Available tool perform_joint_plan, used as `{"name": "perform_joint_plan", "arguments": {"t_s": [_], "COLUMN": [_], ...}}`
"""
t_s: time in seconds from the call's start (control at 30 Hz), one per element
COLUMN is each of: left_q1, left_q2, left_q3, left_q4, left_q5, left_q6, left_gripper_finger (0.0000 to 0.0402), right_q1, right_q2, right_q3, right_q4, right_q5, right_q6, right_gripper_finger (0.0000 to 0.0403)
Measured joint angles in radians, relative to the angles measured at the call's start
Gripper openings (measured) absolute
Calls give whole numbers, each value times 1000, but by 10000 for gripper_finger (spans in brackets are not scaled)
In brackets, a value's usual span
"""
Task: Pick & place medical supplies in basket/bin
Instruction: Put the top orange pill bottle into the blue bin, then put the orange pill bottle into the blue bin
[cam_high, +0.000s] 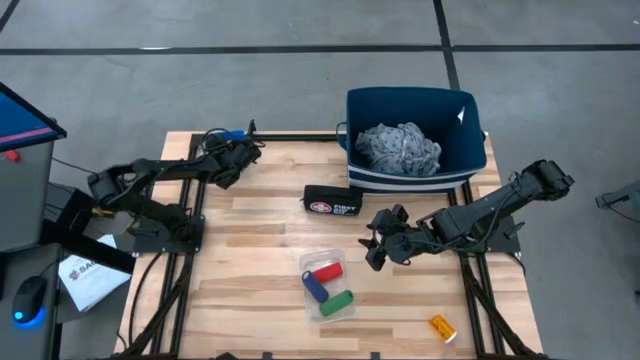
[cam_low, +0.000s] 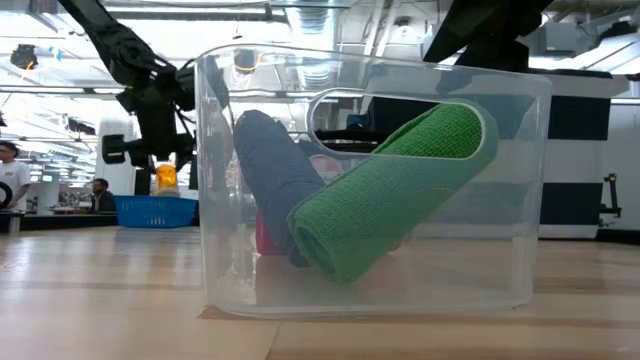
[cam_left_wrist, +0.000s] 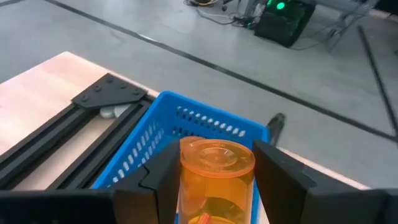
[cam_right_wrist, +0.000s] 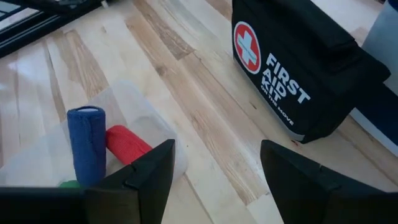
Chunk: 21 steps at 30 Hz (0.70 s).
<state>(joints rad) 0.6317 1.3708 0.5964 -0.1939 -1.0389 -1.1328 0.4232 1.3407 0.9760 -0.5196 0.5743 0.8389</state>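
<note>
Both arms were dark, near black, built of slim tubular links joined by bulkier rounded joint housings. The left arm (cam_high: 150, 175) rose from a flat black base plate bolted at the table's edge, with black cables trailing down beside it. The right arm (cam_high: 490, 205) showed the same matte finish, and its wrist ended in a chunky, knobbly cluster. The left gripper (cam_left_wrist: 214, 177) had two broad, flat-faced black fingers with angular, bevelled edges. The right gripper (cam_right_wrist: 214, 180) carried identical wedge-shaped fingers, plain and unmarked.
</note>
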Motion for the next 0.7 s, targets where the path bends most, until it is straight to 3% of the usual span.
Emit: {"name": "perform_joint_plan", "arguments": {"t_s": [0.37, 0.7], "left_q1": [90, 123], "left_q2": [79, 79], "left_q3": [0, 0], "left_q4": [139, 197], "left_q5": [0, 0], "left_q6": [1, 34], "left_gripper_finger": [171, 238], "right_q1": [1, -1], "right_q2": [0, 0], "right_q3": [0, 0], "right_q4": [-12, -20], "right_q5": [-5, -25], "right_q6": [52, 55], "right_gripper_finger": [233, 233]}}
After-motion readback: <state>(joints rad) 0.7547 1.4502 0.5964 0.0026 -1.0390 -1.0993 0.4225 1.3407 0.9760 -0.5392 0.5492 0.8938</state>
